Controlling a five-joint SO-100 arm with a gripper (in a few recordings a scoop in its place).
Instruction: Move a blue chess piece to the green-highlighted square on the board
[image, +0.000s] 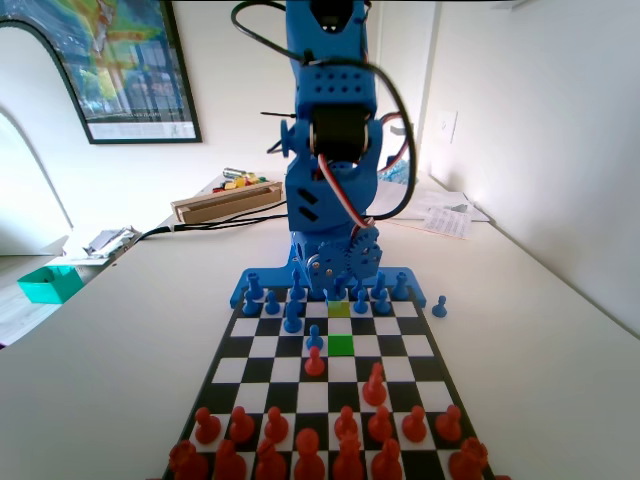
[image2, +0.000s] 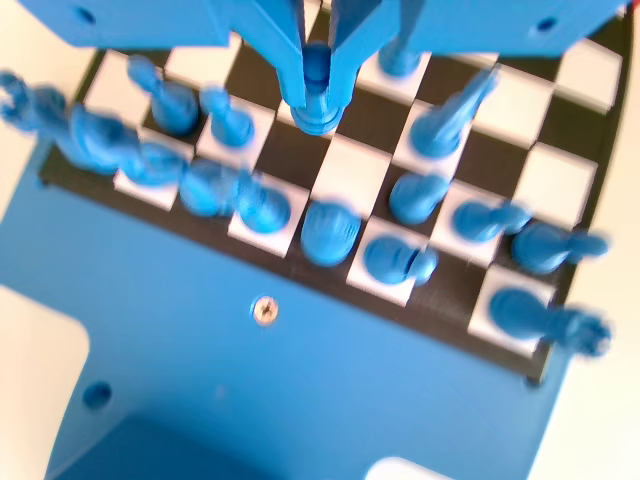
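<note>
My gripper (image2: 318, 85) pinches a pawn (image2: 318, 100) by its head; neighbours crowd at 9 and 3 o'clock, so a tilted lift could topple them.

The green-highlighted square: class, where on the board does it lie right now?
In the fixed view, the green-highlighted square lies just right of the board's centre line, below the paler yellow-green square and right of an advanced blue pawn.

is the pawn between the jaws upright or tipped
Upright: in the wrist view the blue pawn stands with its base flat on a square of the board, the jaws closed either side of its head.
</note>
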